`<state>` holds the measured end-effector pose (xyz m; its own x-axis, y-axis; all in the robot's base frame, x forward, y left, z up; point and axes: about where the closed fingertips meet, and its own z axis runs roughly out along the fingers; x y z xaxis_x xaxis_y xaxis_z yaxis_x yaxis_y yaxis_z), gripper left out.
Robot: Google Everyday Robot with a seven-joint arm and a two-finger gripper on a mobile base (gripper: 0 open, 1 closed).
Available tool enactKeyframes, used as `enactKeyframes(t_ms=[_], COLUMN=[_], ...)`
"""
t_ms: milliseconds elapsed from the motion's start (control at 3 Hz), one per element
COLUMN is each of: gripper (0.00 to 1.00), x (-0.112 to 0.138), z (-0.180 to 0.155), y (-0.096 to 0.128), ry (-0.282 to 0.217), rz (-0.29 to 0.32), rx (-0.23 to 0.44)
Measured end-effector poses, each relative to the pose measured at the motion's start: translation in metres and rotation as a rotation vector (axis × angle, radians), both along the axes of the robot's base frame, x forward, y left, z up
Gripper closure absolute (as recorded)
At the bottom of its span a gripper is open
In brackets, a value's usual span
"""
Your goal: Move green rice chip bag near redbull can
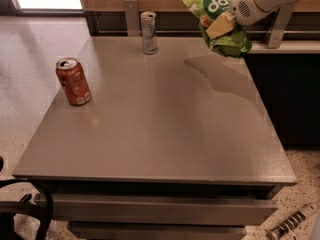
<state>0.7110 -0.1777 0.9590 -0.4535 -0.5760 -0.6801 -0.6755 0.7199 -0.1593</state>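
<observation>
The green rice chip bag (218, 23) hangs in the air above the table's far right part, its "dang" logo facing up. My gripper (221, 26) reaches in from the upper right on the white arm and is shut on the bag, one pale finger pressed across its middle. The redbull can (148, 32), slim, silver and blue, stands upright at the table's far edge, well to the left of the bag. The bag's shadow falls on the table below it.
An orange-red soda can (73, 81) stands upright near the left edge of the grey table (160, 134). A wooden wall with metal brackets runs behind the table. A dark cabinet stands on the right. The robot's base parts show at bottom left.
</observation>
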Motion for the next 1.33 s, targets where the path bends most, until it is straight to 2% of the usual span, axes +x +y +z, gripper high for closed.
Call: enactKeyframes(t_ms=[333, 667, 1000, 1333], gripper=[1.0, 1.0, 0.98, 0.67], x=[0.021, 0.055, 0.079, 0.078], z=[0.012, 0.01, 0.011, 0.006], y=[0.01, 0.018, 0.021, 0.024], ry=[-0.078, -0.124, -0.144, -0.135], rz=[0.011, -0.007, -0.024, -0.018], rx=[0.023, 0.03, 0.033, 0.033])
